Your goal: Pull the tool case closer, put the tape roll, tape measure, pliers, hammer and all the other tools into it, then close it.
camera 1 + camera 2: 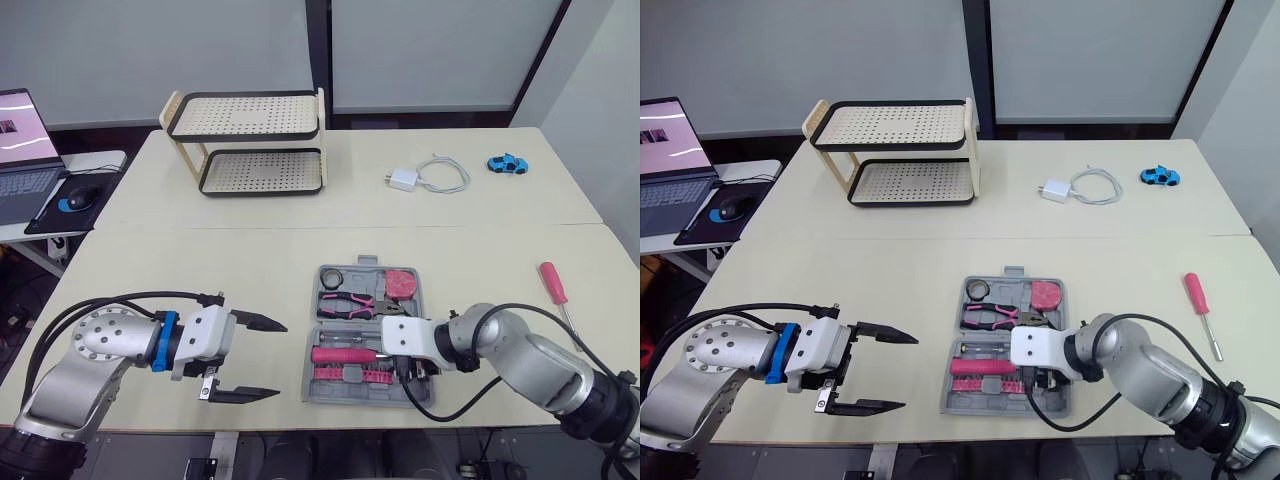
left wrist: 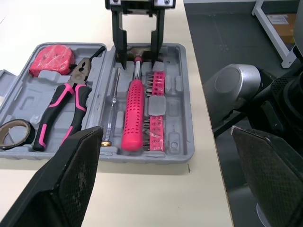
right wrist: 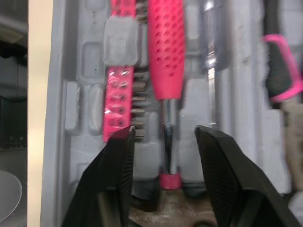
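Note:
The grey tool case [image 1: 322, 392] lies open near the table's front edge. In it are a tape roll [image 1: 331, 276], pink-handled pliers [image 1: 345, 303], a red tape measure [image 1: 402, 283], a pink hammer [image 1: 340, 354] and a pink bit strip [image 2: 157, 111]. My right gripper [image 2: 138, 59] reaches into the case from the right, open, its fingers [image 3: 120, 179] straddling the hammer's metal neck without touching it. My left gripper [image 1: 280, 360] hovers open just left of the case, holding nothing. A red-handled screwdriver [image 1: 553, 283] lies on the table to the right of the case.
A two-tier perforated rack [image 1: 250, 140] stands at the back left. A white charger with cable [image 1: 403, 179] and a blue toy car [image 1: 507, 164] lie at the back right. A laptop [image 1: 25, 150] and mouse [image 1: 80, 196] sit on a side desk to the left.

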You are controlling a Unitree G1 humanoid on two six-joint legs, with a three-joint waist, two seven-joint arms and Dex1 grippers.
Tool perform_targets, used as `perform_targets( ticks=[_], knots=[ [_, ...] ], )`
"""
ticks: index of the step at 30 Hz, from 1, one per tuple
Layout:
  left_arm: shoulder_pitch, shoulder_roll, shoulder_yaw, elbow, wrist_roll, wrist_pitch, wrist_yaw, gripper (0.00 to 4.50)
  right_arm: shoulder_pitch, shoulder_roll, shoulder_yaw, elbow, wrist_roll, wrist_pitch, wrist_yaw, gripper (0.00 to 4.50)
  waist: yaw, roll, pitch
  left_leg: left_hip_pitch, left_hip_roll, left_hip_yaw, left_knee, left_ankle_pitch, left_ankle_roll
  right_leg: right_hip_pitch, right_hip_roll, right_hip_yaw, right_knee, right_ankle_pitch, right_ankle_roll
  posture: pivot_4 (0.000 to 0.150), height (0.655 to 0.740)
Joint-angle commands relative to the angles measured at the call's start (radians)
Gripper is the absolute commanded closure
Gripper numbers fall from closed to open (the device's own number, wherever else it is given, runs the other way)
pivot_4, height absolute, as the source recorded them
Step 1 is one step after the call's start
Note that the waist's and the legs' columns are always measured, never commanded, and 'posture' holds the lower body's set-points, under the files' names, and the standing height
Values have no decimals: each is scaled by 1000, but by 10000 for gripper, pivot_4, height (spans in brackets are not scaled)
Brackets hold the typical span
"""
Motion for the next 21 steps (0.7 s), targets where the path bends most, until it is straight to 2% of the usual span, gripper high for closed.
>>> perform_targets(
  ticks=[1, 4, 5, 8, 11, 21],
  knots=[
    [-5, -3, -5, -26, -6, 3, 7, 0, -14, -4, -85, -65, 53, 2, 28, 25263, 0, 0, 0, 0, 0, 0, 0, 0, 0, 0, 0, 0, 0, 0, 0, 1500, 7318],
    [-3, -2, -2, -26, -8, 3, 10, 0, 24, 1, -122, -68, 72, -28, 17, 25263, 1, 0, 0, 0, 0, 0, 0, 0, 0, 0, 0, 0, -1, 0, 0, 1500, 7318],
    [-2, -1, -1, -26, -8, 2, 10, 0, 39, 7, -130, -67, 73, -43, 8, 26973, 1, 0, 0, 0, 0, 0, 0, 0, 0, 0, 0, 0, -1, 0, 0, 1500, 7318],
    [-1, -2, 0, -27, -9, 4, 11, 0, 85, 31, -127, -59, 74, -60, -19, 34615, 1, 0, 0, 0, 0, 0, 0, 0, 0, 0, 0, 0, -1, 0, 0, 1500, 7318],
    [-1, -2, 1, -28, -8, 4, 11, 0, 108, 54, -103, -30, 49, -89, -44, 44699, 1, 0, 0, 0, 0, 0, 0, 0, 0, 0, 0, 0, 0, 0, 0, 1500, 7318],
    [-1, -2, -2, -35, -6, 9, 14, 0, 97, 131, -18, 96, -26, -126, -79, 44699, 0, -1, 0, 0, -1, 0, 0, 0, 0, 0, 0, 0, 0, 0, 0, 1500, 7318]
  ],
)
